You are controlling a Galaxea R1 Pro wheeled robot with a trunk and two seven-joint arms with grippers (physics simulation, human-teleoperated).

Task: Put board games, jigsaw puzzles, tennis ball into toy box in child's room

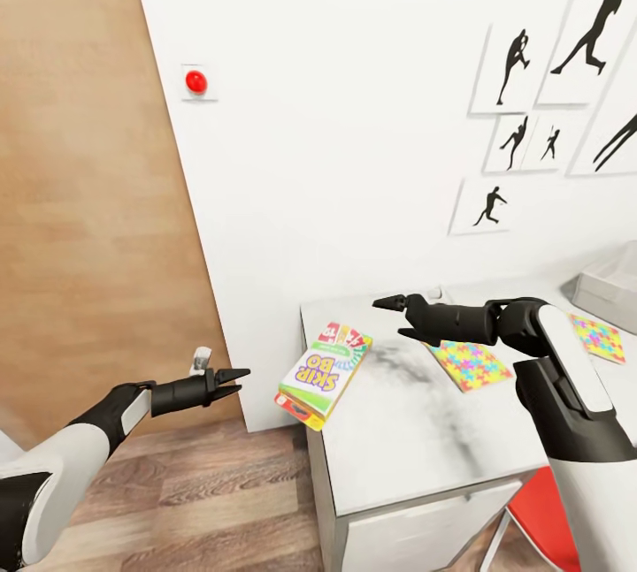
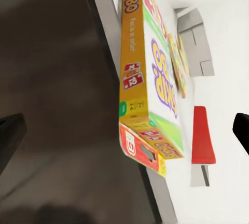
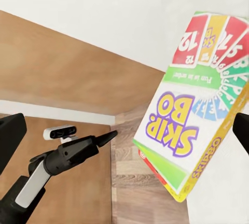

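One board game, a Skip-Bo box (image 1: 323, 370) with a red-and-green fan cover, lies tilted over the left edge of the pale table (image 1: 407, 430), partly overhanging the floor. My left gripper (image 1: 243, 382) is open to the left of the box, level with it and not touching. My right gripper (image 1: 391, 317) is open just above the table, right of the box's far end. Two jigsaw puzzles (image 1: 469, 364) (image 1: 597, 338) lie flat behind my right forearm. The toy box (image 1: 610, 285) sits at the far right. The left wrist view shows the box's (image 2: 150, 78) side edge-on.
A wooden door (image 1: 88, 156) stands left of the white wall, which carries a red button (image 1: 195, 81) and baseball silhouette pictures (image 1: 531, 68). A red chair (image 1: 540, 510) is tucked beside the table's front. Wood floor (image 1: 221, 484) lies below my left arm.
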